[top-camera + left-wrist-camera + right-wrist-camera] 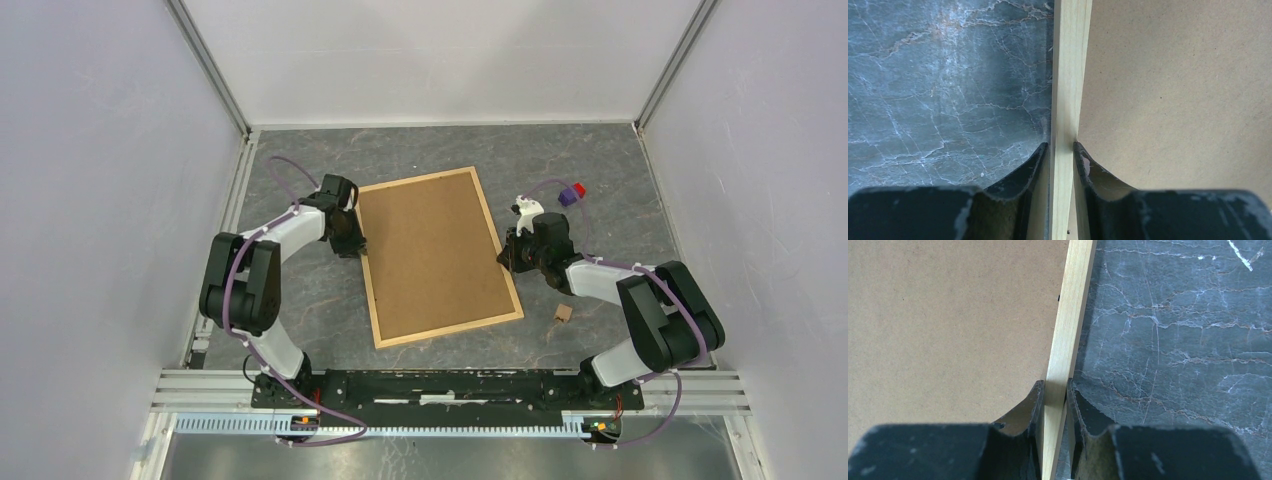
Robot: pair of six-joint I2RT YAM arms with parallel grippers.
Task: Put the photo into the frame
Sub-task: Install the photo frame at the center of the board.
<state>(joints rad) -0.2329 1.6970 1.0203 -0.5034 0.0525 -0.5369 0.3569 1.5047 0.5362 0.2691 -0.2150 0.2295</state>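
1. Frame lies back-up on the table, brown panel showing; the photo is not visible in any view.
2. On its left wooden strip the left gripper is clamped tight; on the right strip, the right gripper likewise.
3. Likely step: lifting or turning the frame. Both arms should rise together and level, so the thin strips neither twist nor slip.

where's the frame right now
In the top view the frame sits brown back up in the middle of the table, between the arms. The left claw grips its left rail and the right claw its right rail.
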